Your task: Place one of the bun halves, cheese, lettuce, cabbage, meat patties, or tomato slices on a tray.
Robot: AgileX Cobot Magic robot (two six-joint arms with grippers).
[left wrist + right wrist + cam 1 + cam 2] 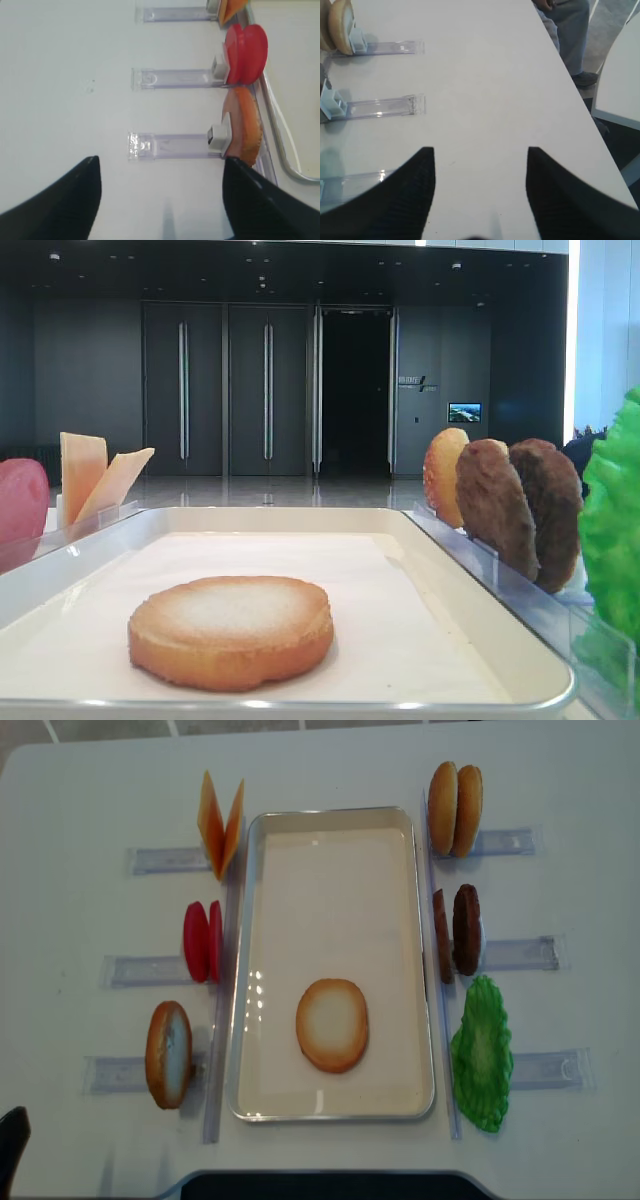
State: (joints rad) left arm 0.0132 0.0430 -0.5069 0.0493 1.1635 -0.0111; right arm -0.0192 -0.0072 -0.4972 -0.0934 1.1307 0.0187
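Observation:
One bun half (332, 1025) (232, 628) lies flat, pale face up, in the cream tray (425, 960) (300, 705). Left of the tray stand the cheese (220, 820), the tomato slices (202, 940) (247, 52) and another bun half (168, 1053) (245, 130). On the right are two bun halves (455, 795), the meat patties (458, 930) and the lettuce (482, 1053). My left gripper (160, 160) hangs open and empty over bare table near the left bun half. My right gripper (480, 150) is open and empty too.
Clear plastic stands (170, 145) (380, 107) hold the food upright on both sides of the tray. The table's right edge (580, 95) runs close to the right gripper, with a person's legs (570, 30) beyond it. A dark base (330, 1185) sits at the front edge.

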